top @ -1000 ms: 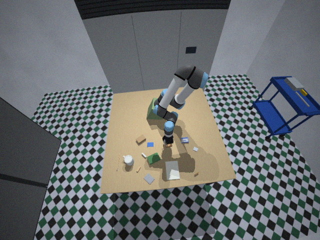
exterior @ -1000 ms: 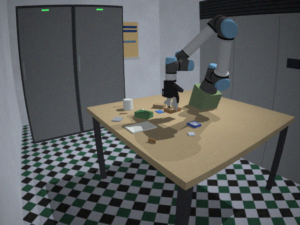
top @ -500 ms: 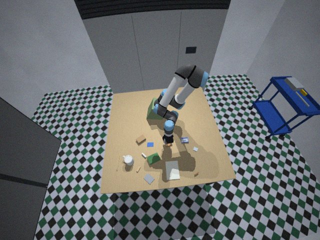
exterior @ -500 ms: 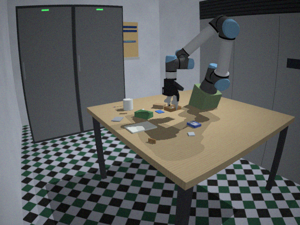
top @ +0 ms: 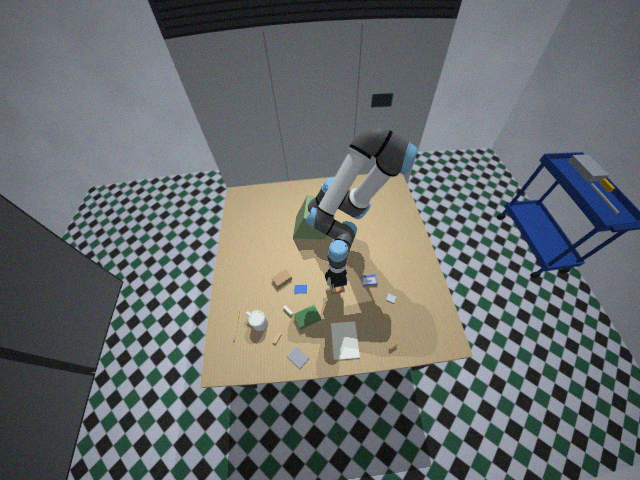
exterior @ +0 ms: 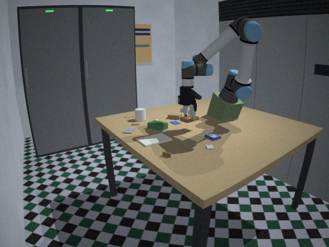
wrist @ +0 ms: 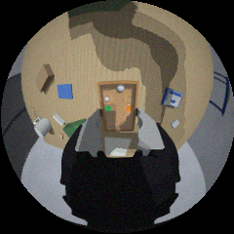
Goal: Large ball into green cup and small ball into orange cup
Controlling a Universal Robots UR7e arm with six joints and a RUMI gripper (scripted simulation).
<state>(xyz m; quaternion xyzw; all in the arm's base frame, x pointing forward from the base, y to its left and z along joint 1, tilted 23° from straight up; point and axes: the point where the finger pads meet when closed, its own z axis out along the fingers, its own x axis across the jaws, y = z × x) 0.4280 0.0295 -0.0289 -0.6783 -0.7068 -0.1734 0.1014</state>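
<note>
We see a cluttered surface (exterior: 239, 148) on a checkered floor (exterior: 79, 201), cabinets (exterior: 79, 74) behind. Our bent arm (exterior: 225, 39) points straight down mid-surface, its fingers clamping the puzzle (wrist: 118, 104).

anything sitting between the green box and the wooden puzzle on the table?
Only the small blue tile lies roughly between the green box and the wooden puzzle; the exterior view shows it best.

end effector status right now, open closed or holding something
End effector: shut on the wooden puzzle, its fingers clamping the near end of the tray.
</note>
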